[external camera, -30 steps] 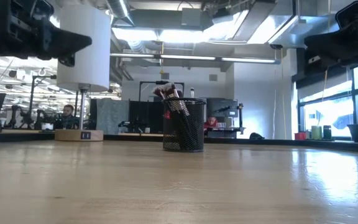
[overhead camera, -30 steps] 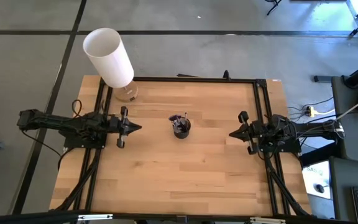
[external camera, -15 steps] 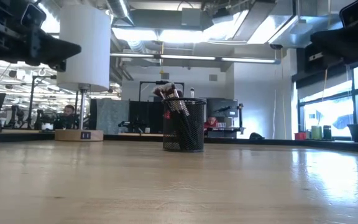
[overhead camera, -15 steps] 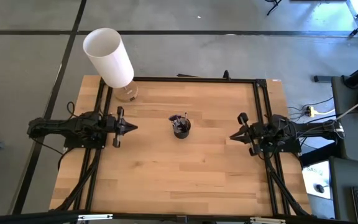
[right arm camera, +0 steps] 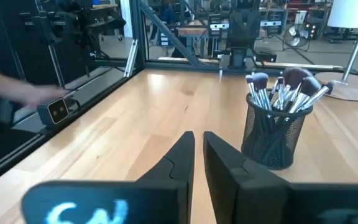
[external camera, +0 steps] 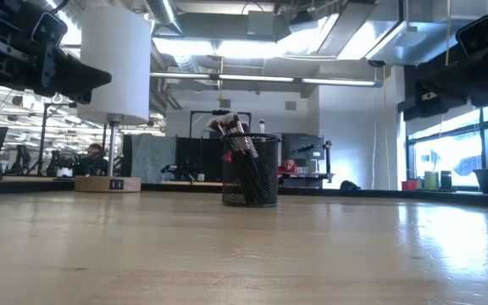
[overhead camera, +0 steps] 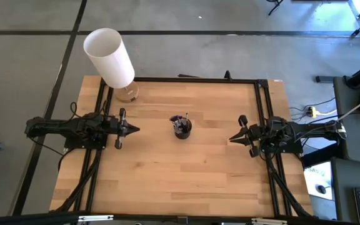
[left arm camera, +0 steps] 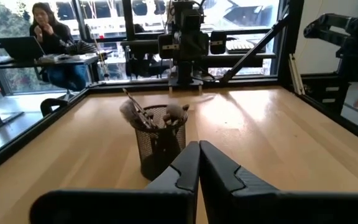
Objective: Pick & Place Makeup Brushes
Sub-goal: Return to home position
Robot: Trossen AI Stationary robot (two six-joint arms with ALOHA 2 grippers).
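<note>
as the makeup brushes [overhead camera: 181,120] are stood in the mesh holder [external camera: 250,174] on the desk [overhead camera: 186,178], left hand [overhead camera: 136,129] and right hand [overhead camera: 231,139] are held narrow, empty, well apart from it. the holder could be tipped by a low arm swing.

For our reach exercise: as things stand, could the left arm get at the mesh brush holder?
Probably yes: the left gripper, shut, points straight at the holder mid-table, with only bare table between them.

Makeup brushes [right arm camera: 283,87], bristle tips up, slightly splayed in the black mesh cup [right arm camera: 272,140] at the table [overhead camera: 167,169] centre.
</note>
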